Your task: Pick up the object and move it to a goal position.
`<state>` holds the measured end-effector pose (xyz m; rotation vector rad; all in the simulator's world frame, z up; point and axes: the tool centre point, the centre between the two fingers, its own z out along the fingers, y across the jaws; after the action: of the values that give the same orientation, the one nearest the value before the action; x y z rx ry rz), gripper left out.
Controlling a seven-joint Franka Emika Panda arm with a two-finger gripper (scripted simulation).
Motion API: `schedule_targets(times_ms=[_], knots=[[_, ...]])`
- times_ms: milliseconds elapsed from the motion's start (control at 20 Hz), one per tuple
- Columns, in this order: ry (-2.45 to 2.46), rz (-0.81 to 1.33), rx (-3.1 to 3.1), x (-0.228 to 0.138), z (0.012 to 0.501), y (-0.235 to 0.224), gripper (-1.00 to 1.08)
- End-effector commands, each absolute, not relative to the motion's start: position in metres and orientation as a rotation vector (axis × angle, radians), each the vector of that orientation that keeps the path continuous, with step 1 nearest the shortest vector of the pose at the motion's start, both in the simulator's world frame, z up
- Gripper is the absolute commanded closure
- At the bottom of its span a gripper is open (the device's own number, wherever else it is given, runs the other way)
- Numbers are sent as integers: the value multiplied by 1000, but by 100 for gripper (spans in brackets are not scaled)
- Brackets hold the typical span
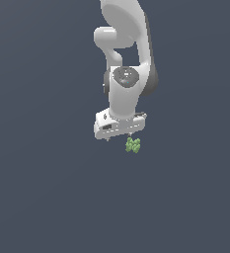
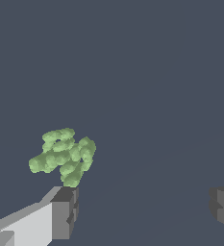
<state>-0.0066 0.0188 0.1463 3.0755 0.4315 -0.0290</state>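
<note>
Overhead, jaws spread wide, green object (image 1: 133, 145) beside one finger (image 2: 64, 211)

brightness: dim overall, flat dark slate-blue ground in both views
light source: seems overhead; arm (image 1: 129, 59) bright on top, greyer down its exterior-view right edge
shadows: none clearly cast on the ground
glare: none
object (image 2: 63, 156): evenly lit, lobes shaded underneath
sharpness: clean render, no blur, slightly jagged edges
distortion: none seen at edges
</note>
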Motion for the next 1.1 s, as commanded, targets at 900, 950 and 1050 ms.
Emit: schedule_targets(times_ms=[900, 950, 1050], knots=[[1370, -26, 2808, -18, 116, 61, -92], [1415, -25, 2787, -18, 114, 63, -92], [1503, -23, 2743, -20, 112, 68, -92]])
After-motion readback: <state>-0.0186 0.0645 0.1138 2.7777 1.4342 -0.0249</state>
